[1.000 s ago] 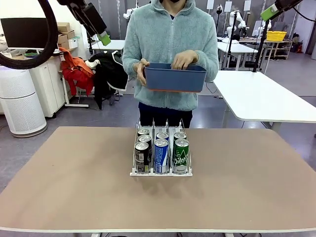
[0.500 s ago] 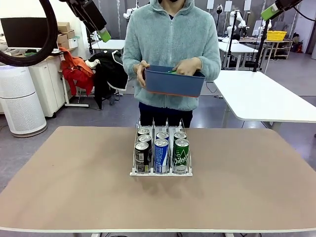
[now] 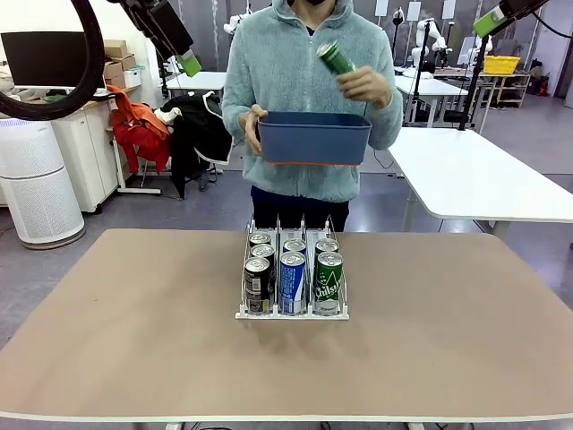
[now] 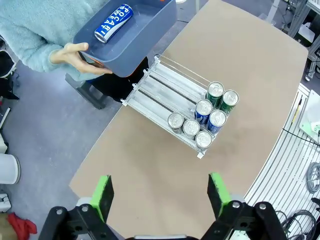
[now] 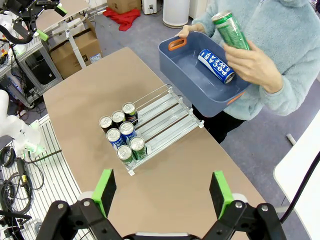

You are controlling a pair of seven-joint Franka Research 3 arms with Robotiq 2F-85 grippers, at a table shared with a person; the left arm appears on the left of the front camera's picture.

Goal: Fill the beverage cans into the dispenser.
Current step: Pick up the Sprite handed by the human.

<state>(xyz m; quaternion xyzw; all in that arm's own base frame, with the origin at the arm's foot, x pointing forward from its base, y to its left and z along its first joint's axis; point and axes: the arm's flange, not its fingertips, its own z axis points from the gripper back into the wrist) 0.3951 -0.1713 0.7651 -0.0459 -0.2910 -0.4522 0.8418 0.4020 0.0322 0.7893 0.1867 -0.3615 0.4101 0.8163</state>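
**canfan22:** Since a second ago the person's hand (image 3: 369,87) has come up out of the dark blue bin (image 3: 313,141). It now sits above the bin rim with a green can (image 3: 336,57) tilted in its fingers, well behind and above the dispenser (image 3: 291,314). Nothing in the dispenser itself has shifted.

**rackwatcher:** yep. The other hand (image 3: 253,125) grips the bin by one end and holds it in the air past the dispenser's far end, not resting on the table (image 3: 134,340). The wrist views also show a blue can (image 5: 215,65) lying on its side in the bin.

**canfan22:** so what's loaded in the dispenser right now?

**rackwatcher:** seven cans (image 3: 292,282), all upright and bunched at the dispenser's near end, the robot's side. The left lane has three with a black one in front, the middle lane has two with a blue one in front, and the right lane has two with a green one in front. They touch or nearly touch within each lane.

**canfan22:** and the grippers?

**rackwatcher:** both are released, fingers spread wide with nothing between them. The left gripper (image 4: 160,194) hangs high above the dispenser and off to its left. The right gripper (image 5: 162,194) hangs high and off to its right. Both are well apart from every can.
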